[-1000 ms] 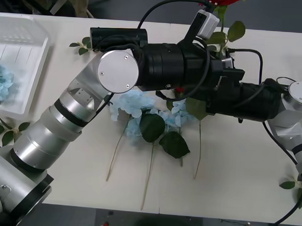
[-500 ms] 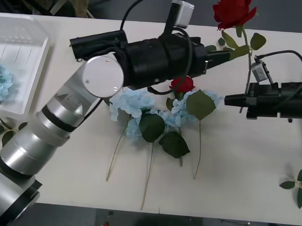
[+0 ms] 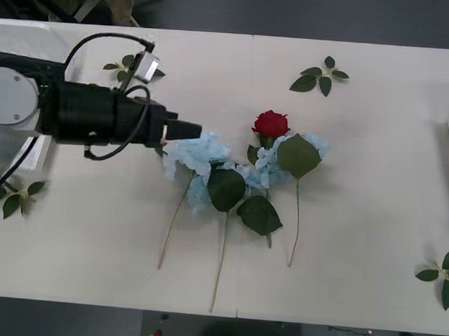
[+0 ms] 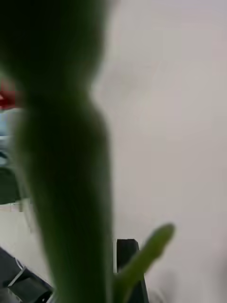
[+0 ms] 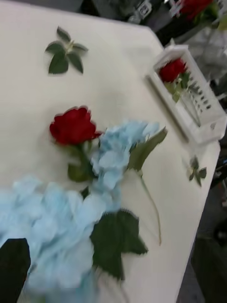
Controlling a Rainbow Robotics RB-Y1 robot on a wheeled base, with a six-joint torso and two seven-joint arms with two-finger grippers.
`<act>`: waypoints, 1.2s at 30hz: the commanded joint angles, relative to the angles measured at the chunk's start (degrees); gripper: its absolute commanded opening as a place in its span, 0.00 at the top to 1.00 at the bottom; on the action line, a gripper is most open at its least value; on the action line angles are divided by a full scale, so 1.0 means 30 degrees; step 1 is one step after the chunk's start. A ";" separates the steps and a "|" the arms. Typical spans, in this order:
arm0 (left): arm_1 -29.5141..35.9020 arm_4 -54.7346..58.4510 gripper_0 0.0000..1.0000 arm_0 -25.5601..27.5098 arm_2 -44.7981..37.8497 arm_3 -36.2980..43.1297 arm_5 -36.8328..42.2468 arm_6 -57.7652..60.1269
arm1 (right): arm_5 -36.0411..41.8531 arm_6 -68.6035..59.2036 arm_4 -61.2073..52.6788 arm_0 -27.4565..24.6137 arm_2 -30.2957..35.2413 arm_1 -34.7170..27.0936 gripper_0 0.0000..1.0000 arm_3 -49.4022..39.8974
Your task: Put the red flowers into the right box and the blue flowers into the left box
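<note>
The right gripper, closed on a red rose stem [image 4: 71, 189], has swung off toward the table's right edge, while the left gripper [image 3: 196, 129], spread wide, has retreated to the blue flowers [image 3: 199, 156] mid-table.

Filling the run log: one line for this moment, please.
left gripper: at blue flowers | red rose: on table | right box: holds a rose | right gripper: stem close before its camera

A pale table [image 3: 369, 239] carries blue flowers [image 3: 199, 156], one red rose [image 3: 270, 124], and loose leaf sprigs [image 3: 318, 75].
</note>
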State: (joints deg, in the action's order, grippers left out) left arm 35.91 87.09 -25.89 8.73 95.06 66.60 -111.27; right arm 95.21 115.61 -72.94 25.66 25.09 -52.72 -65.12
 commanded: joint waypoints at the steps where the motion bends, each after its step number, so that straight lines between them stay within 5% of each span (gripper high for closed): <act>1: 0.0482 -0.2106 0.00 0.0104 -0.1475 0.0333 0.3553 0.1815 | -0.0039 -0.1036 0.2166 0.0411 -0.0159 -0.2203 1.00 0.0143; 7: 0.0013 -0.5710 0.00 -0.0365 -0.0362 0.0363 0.6981 0.3514 | -0.0830 -0.1271 0.5183 -0.0204 -0.0803 -0.3756 1.00 0.0407; 22: -0.0837 -1.2272 0.00 -0.2064 0.5791 0.0392 0.5809 0.4188 | -0.7334 -0.1505 0.6443 -0.5331 -0.2825 -0.4108 1.00 0.0407; 35: -0.1657 -1.5143 0.00 -0.3001 0.9658 -0.0194 0.4725 0.5243 | -0.8857 -0.2999 0.7205 -0.4951 -0.3791 -0.3785 1.00 0.0407; 36: -0.1833 -1.5143 0.00 -0.3177 0.9980 -0.0545 0.4579 0.5301 | -0.9004 -0.2911 0.7176 -0.4951 -0.3791 -0.3785 0.93 0.0407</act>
State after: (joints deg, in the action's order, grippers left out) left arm 31.37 41.89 -32.28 36.93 94.75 81.30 -97.38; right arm 69.37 107.07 -51.68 10.12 12.25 -63.18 -63.35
